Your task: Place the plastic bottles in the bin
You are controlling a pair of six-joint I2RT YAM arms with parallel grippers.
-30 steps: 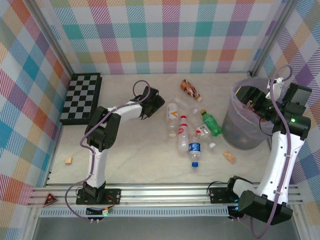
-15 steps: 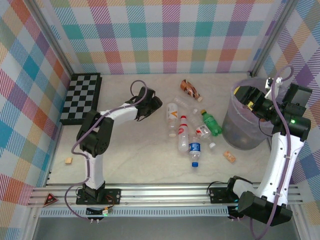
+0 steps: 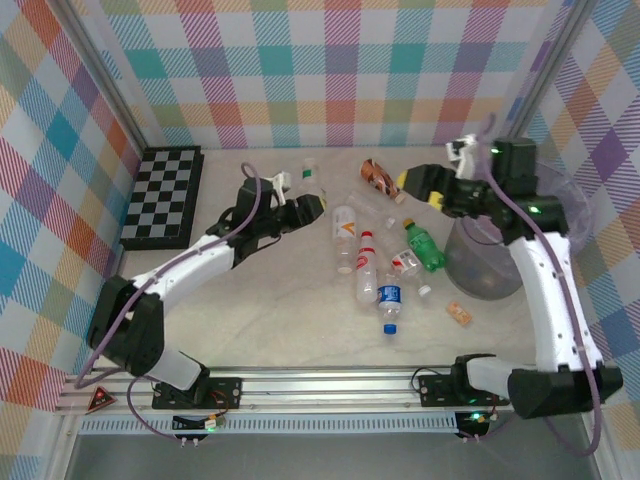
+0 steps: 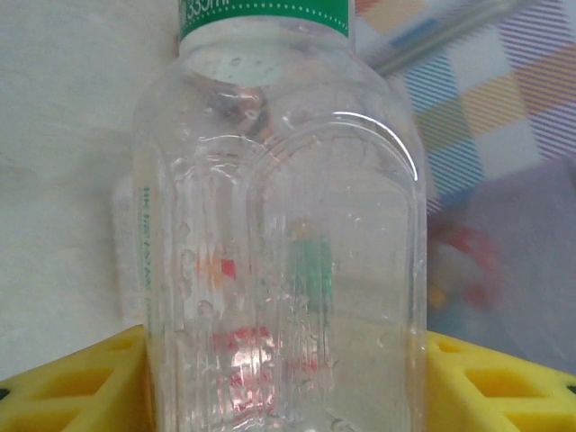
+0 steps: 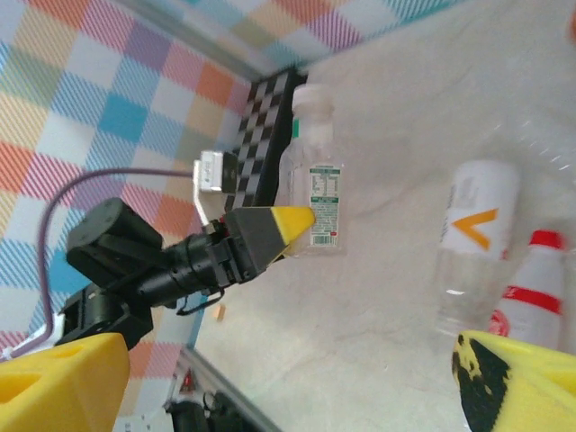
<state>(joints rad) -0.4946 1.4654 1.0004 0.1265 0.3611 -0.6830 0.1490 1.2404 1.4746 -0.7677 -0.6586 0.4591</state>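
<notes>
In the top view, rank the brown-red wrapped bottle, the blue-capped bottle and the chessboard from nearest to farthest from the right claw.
1. brown-red wrapped bottle, just left of the right claw.
2. blue-capped bottle, lower down, toward the arm bases.
3. chessboard, far across on the left side.

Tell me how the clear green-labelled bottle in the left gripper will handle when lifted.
The clear bottle looks empty, so probably light. Its thin ribbed walls may flex between the left gripper's yellow pads if squeezed hard. It is gripped low on its smooth body, so it might pivot or slip.
</notes>
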